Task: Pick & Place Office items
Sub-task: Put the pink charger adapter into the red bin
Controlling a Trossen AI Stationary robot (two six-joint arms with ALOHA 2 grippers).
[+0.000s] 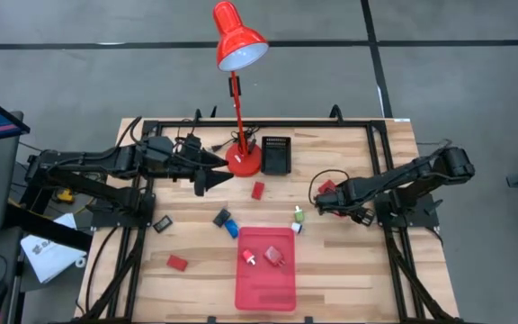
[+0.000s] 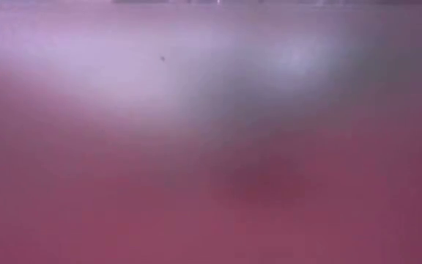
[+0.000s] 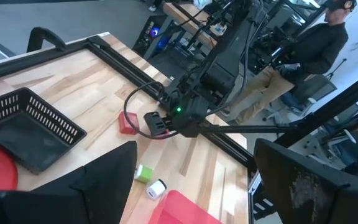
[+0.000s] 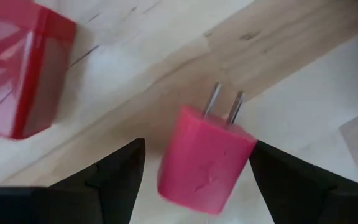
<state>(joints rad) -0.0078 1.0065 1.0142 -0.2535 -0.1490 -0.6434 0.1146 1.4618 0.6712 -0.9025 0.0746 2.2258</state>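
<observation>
between the right gripper's [image 4: 194, 180] wide-open fingers [image 4: 114, 174] a red plug block [image 4: 204, 158] is lying on the worktop [image 1: 349, 261] toward its right edge, unheld, prongs pointing away. left gripper [image 1: 212, 173], open and empty, is waiting farther off by the lamp base [image 1: 244, 160].

My left gripper [image 1: 227, 175] hangs open mid-table near the far edge; my right gripper [image 1: 320, 200] open, low, right of centre.

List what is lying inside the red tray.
The red tray holds two small pieces: a white-and-red one and a red one. Whatever lies beneath them is covered.
</observation>
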